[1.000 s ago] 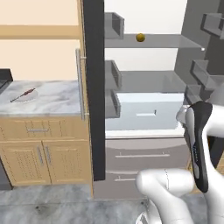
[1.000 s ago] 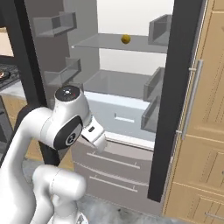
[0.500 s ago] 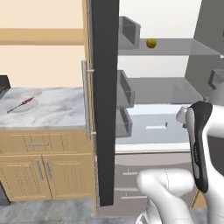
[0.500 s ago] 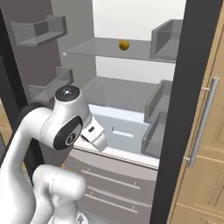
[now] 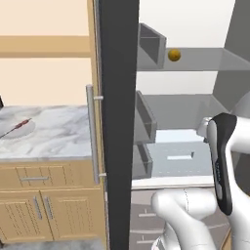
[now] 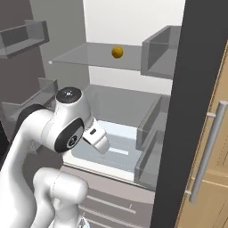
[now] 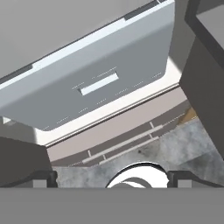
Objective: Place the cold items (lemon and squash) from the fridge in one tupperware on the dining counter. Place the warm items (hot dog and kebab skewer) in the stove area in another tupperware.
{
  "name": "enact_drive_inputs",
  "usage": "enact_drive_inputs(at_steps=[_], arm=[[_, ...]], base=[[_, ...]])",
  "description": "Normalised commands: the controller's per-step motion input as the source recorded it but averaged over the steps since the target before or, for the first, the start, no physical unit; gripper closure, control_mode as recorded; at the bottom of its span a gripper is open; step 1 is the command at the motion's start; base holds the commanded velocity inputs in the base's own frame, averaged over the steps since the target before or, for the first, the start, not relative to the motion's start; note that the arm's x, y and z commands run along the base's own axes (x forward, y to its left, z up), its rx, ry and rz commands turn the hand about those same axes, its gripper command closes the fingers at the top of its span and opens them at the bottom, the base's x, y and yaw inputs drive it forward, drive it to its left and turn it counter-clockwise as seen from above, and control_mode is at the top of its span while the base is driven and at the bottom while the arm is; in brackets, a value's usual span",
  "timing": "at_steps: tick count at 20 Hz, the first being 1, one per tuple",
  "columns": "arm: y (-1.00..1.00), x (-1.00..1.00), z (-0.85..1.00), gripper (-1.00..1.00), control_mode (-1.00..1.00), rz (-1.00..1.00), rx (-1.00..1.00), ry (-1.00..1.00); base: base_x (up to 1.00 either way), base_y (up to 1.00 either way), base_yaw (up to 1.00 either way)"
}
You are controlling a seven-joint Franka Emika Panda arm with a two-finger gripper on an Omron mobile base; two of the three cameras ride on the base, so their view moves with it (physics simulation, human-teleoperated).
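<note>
On the upper fridge shelf [image 6: 84, 58] sat one lemon [image 6: 117, 52]; no legible writing anywhere. One kebab skewer [image 5: 17, 126] lay on the counter [image 5: 53, 139]. Tool [image 7: 111, 177] fingers stood apart, empty.

The fridge door [image 5: 117, 122] is a dark, matt slab with a brushed grey metal handle [image 5: 90, 132]. Inside, the upper shelf [image 6: 95, 55] looks like clear glass, and the door bins [image 6: 160, 51] like smoky translucent plastic. The lemon [image 5: 174, 54] has a dull yellow skin. The crisper drawer [image 7: 87, 78] is pale, smooth plastic. The counter [image 5: 58, 136] is polished grey-veined marble over light wooden cabinets [image 5: 44, 210] with panelled fronts. The floor [image 7: 175, 148] is mottled grey stone.
</note>
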Motion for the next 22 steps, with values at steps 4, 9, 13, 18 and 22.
enact_drive_inputs(at_steps=[4, 9, 13, 18, 22], arm=[[0.00, 0.00, 0.00, -1.00, 1.00, 0.00, 0.00, 0.00], [0.00, 0.00, 0.00, -1.00, 1.00, 0.00, 0.00, 0.00], [0.00, 0.00, 0.00, -1.00, 1.00, 0.00, 0.00, 0.00], [0.00, 0.00, 0.00, -1.00, 1.00, 0.00, 0.00, 0.00], [0.00, 0.00, 0.00, -1.00, 1.00, 0.00, 0.00, 0.00]], base=[[0.29, -0.31, -0.18], [0.21, -0.26, -0.26], [0.43, -0.04, -0.19], [0.73, 0.07, -0.01], [0.71, 0.00, 0.06]])
